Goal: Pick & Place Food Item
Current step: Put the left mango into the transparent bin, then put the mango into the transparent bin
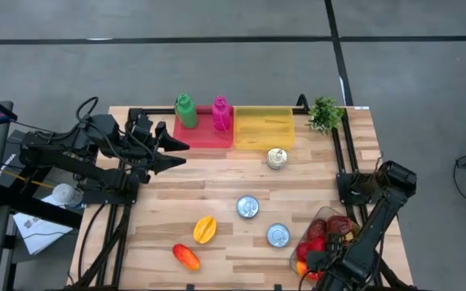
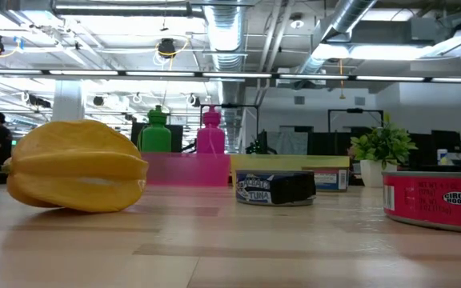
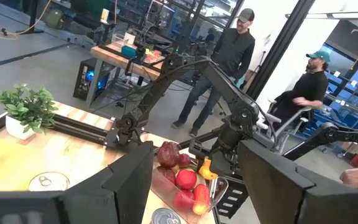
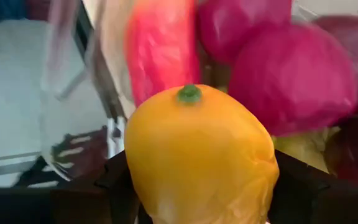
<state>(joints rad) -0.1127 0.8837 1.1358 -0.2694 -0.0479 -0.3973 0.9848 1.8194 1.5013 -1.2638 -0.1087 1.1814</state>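
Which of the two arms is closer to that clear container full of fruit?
The right. Its end effector is just above the clear container, closed around an orange fruit. The left end effector hangs far across the table, beside the red tray.

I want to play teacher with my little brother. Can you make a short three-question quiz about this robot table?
1. True or false: the right gripper is closed on an orange fruit.
2. How many tins lie on the table?
3. Which bottle stands nearer the yellow tray: A green bottle, B pink bottle?

Key:
1. True; it holds it at the clear fruit container.
2. Three.
3. B.
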